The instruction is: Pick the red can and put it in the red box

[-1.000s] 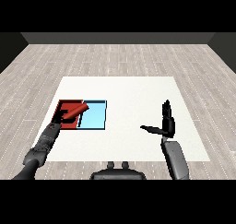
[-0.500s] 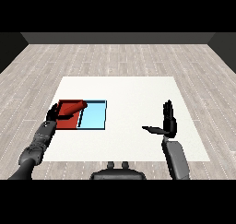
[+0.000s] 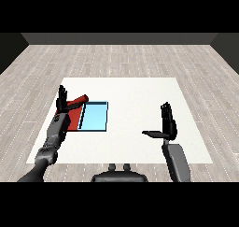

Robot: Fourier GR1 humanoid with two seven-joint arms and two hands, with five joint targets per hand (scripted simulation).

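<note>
White table (image 3: 135,95) on pale plank floor (image 3: 116,58).

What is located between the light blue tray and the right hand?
In the head view, only bare white table lies between the light blue tray and the right hand.

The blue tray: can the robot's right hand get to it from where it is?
Probably yes. The right hand is open and holds nothing, and only bare white table lies between it and the blue tray.
</note>
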